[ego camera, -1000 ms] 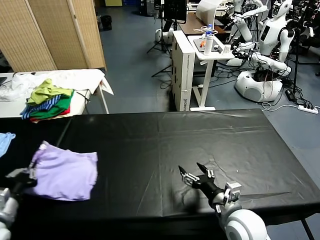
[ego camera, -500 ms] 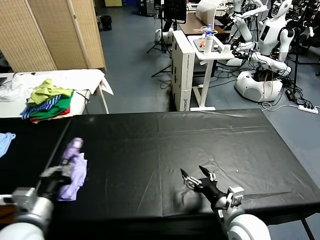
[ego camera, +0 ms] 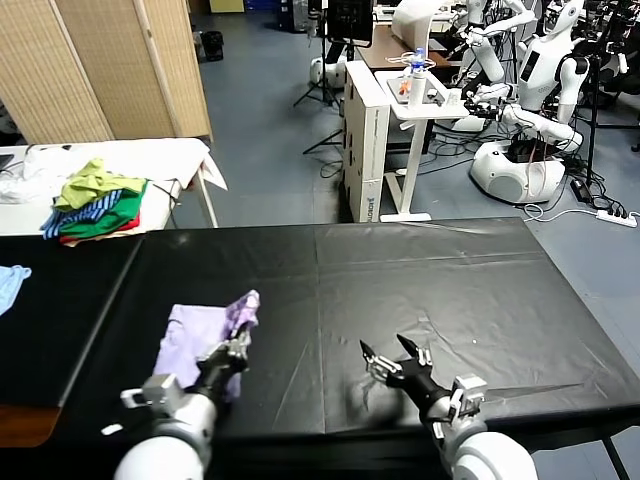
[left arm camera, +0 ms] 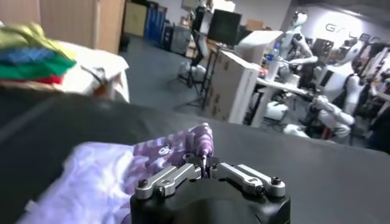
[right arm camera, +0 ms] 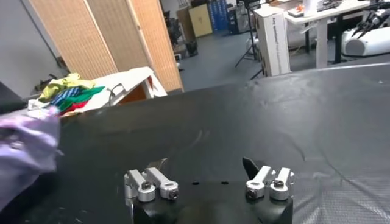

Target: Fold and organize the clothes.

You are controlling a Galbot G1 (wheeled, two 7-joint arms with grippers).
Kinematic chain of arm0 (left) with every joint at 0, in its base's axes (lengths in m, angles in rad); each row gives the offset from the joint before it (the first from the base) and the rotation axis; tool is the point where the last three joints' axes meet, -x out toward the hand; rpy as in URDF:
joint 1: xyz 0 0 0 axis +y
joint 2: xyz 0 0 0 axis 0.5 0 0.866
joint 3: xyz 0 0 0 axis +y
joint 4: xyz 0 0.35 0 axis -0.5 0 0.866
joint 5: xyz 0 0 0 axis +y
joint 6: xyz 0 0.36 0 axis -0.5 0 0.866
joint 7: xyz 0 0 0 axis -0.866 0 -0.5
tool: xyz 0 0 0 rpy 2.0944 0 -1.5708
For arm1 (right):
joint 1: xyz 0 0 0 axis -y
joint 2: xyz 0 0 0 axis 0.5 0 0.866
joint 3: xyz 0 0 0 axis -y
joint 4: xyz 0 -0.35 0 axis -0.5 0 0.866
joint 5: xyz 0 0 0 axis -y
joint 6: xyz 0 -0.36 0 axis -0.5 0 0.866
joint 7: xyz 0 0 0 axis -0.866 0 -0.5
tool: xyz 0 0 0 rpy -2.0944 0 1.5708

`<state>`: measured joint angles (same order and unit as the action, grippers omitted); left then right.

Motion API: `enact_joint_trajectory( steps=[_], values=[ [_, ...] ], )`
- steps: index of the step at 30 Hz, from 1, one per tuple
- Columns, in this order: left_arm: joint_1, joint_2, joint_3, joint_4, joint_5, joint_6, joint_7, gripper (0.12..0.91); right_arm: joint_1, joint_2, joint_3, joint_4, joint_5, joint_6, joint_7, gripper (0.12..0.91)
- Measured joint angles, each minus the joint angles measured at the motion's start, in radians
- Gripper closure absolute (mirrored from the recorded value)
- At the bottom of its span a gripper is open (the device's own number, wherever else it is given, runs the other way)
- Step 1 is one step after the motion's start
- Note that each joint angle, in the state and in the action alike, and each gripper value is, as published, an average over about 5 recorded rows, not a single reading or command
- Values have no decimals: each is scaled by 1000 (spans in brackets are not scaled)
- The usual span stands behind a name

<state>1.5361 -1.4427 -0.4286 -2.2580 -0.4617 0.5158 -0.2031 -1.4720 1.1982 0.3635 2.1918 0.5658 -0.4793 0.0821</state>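
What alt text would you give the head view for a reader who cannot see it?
The left gripper is shut on a lavender T-shirt, bunched near the front edge of a black table. The right gripper hovers open over bare tabletop to the right. A pile of clothes sits on a white table behind.

Black-covered table [ego camera: 420, 270] sitting up front — wicker screen [ego camera: 110, 65] standing back left, grey floor [ego camera: 270, 110] running behind, white cardboard box beyond.
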Motion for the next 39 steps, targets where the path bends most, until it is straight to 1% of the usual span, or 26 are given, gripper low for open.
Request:
enact_joint_trajectory(
  steps=[4,5,7,8,10,13,16,18,23,27,30,32,33,36,37,39],
  values=[
    [8,-52,53,31,37,-15,17,844,21,-14,-19,-12,23,-9,0,118],
    [12,-62,64,35,44,-21,25,819,29,-17,-24,-15,35,-13,1,118],
    [19,-78,81,36,57,-32,48,731,46,-23,-38,-22,65,-22,6,118],
    [24,-82,86,34,63,-39,63,674,56,-26,-47,-27,83,-28,10,118],
    [33,-84,91,26,85,-55,98,523,80,-29,-68,-38,124,-42,22,118],
    [46,-75,83,8,126,-86,141,333,122,-27,-108,-58,191,-64,42,118],
    [51,-55,62,-11,158,-115,156,192,166,-19,-155,-81,238,-77,60,118],
    [54,-40,42,-20,172,-128,156,140,195,-11,-189,-101,260,-83,68,118],
    [72,-18,-6,-30,204,-146,153,124,260,17,-267,-159,285,-87,73,118],
    [84,-23,-24,-31,224,-151,152,123,296,42,-319,-204,283,-88,76,118],
    [89,-25,-38,-34,225,-153,149,123,312,59,-345,-232,280,-88,84,133],
    [93,-25,-49,-37,224,-155,145,123,316,67,-354,-247,279,-87,90,190],
    [94,-24,-54,-39,223,-156,142,123,316,70,-357,-252,279,-86,92,235],
    [100,-23,-71,-42,220,-163,131,123,314,73,-358,-262,278,-83,93,412],
    [102,-24,-76,-42,219,-165,129,123,312,73,-357,-264,277,-82,92,488],
    [106,-25,-86,-44,218,-168,126,123,310,74,-354,-264,276,-81,90,602]
  ],
)
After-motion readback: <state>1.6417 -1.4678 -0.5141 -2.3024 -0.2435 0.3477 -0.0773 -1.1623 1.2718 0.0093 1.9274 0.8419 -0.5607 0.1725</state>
